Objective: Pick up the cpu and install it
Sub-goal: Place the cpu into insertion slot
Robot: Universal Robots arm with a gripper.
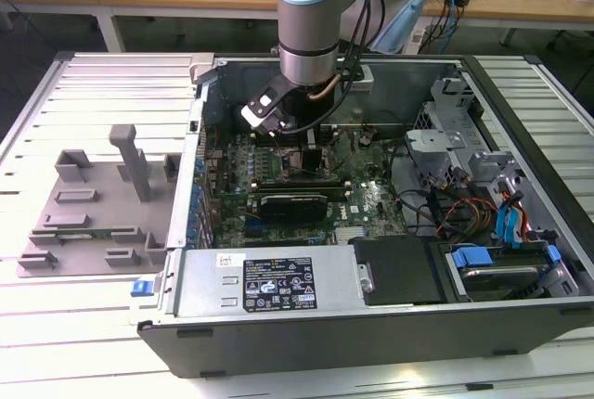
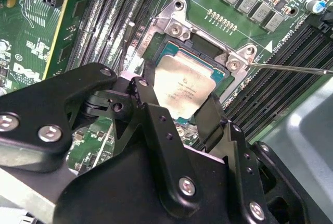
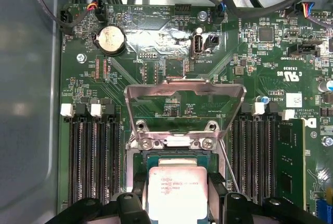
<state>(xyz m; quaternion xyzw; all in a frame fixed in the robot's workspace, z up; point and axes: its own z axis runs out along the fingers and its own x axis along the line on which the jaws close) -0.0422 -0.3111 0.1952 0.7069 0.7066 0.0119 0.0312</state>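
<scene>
The cpu (image 2: 182,89), a small square chip with a silvery top, sits between my two black fingers (image 2: 147,89) directly over the open motherboard socket (image 2: 171,31). In the first wrist view the cpu (image 3: 177,190) lies level within the socket's green and black surround, with a finger (image 3: 138,195) at each side edge. My gripper (image 1: 311,146) is down inside the computer case (image 1: 520,121), close above the board, shut on the cpu. The socket's metal load plate (image 3: 184,91) is flipped back, and its thin wire lever (image 2: 291,68) sticks out to the side.
Rows of black memory slots (image 3: 93,156) flank the socket, one of them holding a green module (image 3: 290,161). A grey fixture tray (image 1: 93,204) lies outside the case at the exterior view's left. Cables and the drive cage (image 1: 473,195) fill the case's right end.
</scene>
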